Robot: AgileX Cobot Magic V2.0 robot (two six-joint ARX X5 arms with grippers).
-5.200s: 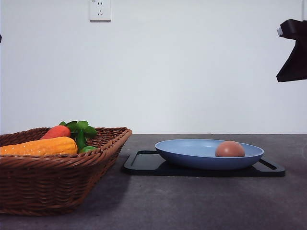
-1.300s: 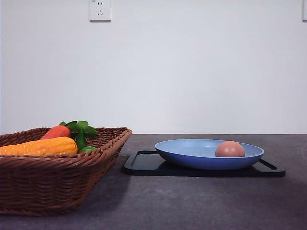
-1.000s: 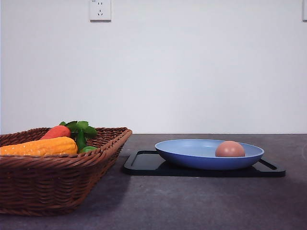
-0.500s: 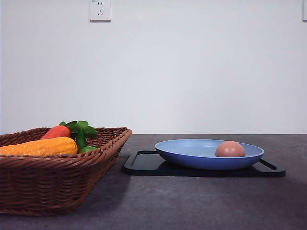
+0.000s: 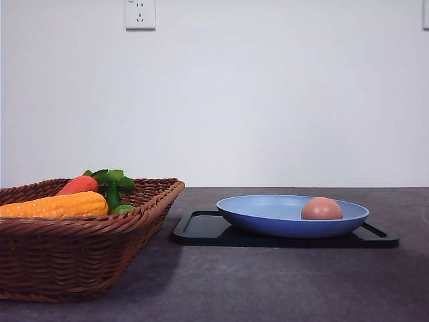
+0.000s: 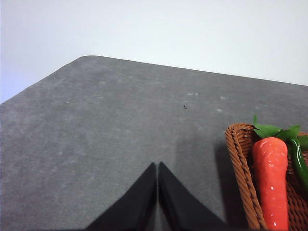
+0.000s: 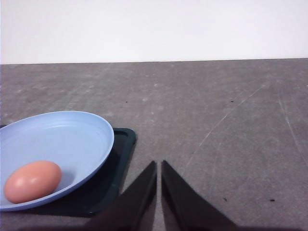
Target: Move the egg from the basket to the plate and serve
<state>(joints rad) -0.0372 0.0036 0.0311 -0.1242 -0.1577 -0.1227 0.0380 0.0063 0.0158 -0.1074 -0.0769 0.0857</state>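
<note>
Egg (image 5: pixel 322 208) resting inside the light-blue plate (image 5: pixel 268 218), toward its right side in the front view, touching the plate's inner surface. Plate seated on a flat black tray (image 5: pixel 201 229) on the dark grey counter (image 5: pixel 268 288). Wicker basket (image 5: pixel 74 265) at the left of the counter, near the tray but apart from it, holding an orange-yellow bumpy vegetable (image 5: pixel 57 204), a red-orange carrot (image 5: pixel 79 184) with green leaves (image 5: pixel 110 178), and a bit of something green just beside them, too little of it visible to name. White wall behind, with a socket (image 5: pixel 139 13) high up.

From the left wrist: left pincer (image 6: pixel 157 192) with its two black fingers pressed together, tips meeting, nothing between them, hanging over bare counter just beside the basket's corner, with the carrot lying along the basket's braided rim.

From the right wrist: right pincer (image 7: pixel 159 190) likewise closed to a hairline seam, holding nothing, above bare counter near the tray's corner, clear of plate and egg. Egg lying on its side in the plate's hollow, near the rim.
</note>
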